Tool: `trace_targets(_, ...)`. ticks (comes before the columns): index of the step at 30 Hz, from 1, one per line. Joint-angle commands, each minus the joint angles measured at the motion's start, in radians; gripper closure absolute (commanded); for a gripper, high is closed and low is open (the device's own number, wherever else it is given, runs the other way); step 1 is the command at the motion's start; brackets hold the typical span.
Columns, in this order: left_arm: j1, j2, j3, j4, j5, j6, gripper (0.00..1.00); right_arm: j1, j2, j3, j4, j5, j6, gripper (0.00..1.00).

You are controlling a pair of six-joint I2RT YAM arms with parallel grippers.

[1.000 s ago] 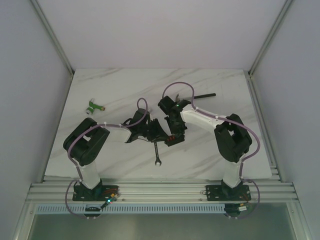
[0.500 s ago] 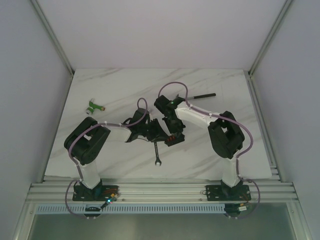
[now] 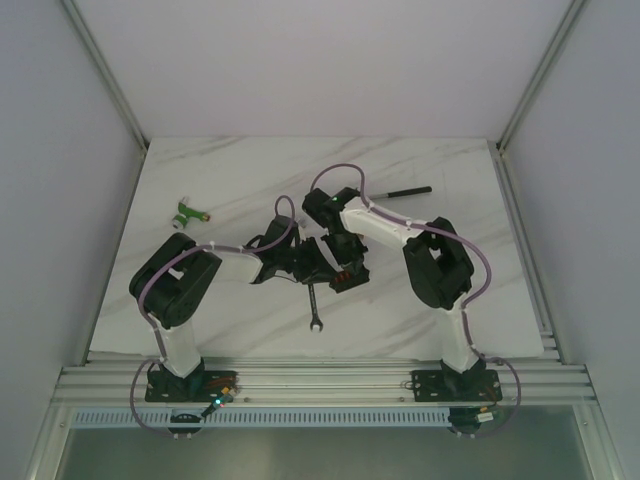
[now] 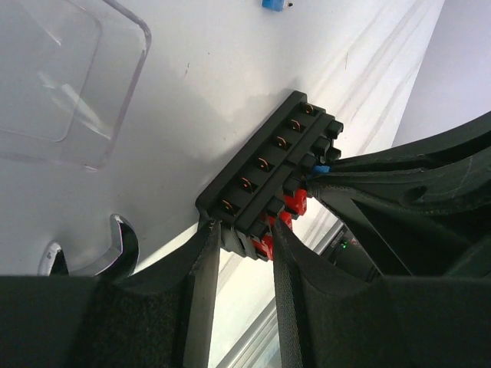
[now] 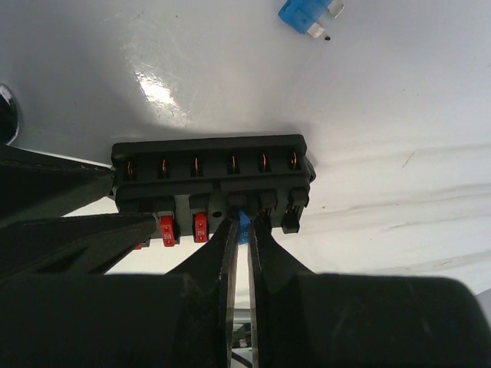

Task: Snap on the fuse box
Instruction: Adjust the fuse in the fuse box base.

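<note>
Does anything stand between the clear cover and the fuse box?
Yes. The right tool pinches a blue fuse on the open face of the fuse box, where the clear cover must sit; the left tool grips one end.

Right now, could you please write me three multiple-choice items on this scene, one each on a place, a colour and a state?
1. Where is the clear cover? A on the table, apart from the fuse box; B snapped onto the box; C held in the air.
2. What colour is the fuse pinched by the right end effector? A red; B blue; C yellow.
3. What is the left end effector doing? A open above the table; B shut on the clear cover; C shut on the fuse box.
Answers: 1 A, it lies off to the side; 2 B, a blue fuse sits between its fingers; 3 C, its fingers clamp the box's end.
</note>
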Motion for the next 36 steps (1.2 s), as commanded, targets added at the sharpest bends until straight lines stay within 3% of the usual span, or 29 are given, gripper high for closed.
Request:
trace_targets(1, -0.030, 0.066, -0.010, -0.038, -0.041, 0.036, 0.64, 0.020, 0.202, -0.062, 0.391, -0.147, 0.016, 1.00)
trace_targets(6, -0.029, 0.016, -0.042, -0.039, -0.069, 0.036, 0.63, 0.031, 0.011, -0.172, 0.368, -0.126, 0.036, 0.99)
trace_targets(12, -0.029, -0.027, -0.073, -0.037, -0.084, 0.039, 0.62, 0.031, -0.212, -0.287, 0.340, -0.114, 0.086, 0.76)
trace_targets(19, -0.030, -0.080, -0.099, -0.039, -0.102, 0.049, 0.57, 0.030, -0.352, -0.384, 0.360, -0.039, 0.119, 0.54)
trace_targets(27, -0.031, -0.119, -0.112, -0.044, -0.095, 0.049, 0.45, 0.032, -0.496, -0.473, 0.496, -0.019, 0.197, 0.55)
trace_targets(36, -0.045, -0.112, -0.106, -0.045, -0.073, 0.048, 0.43, 0.056, -0.448, -0.537, 0.492, 0.047, 0.367, 0.65)
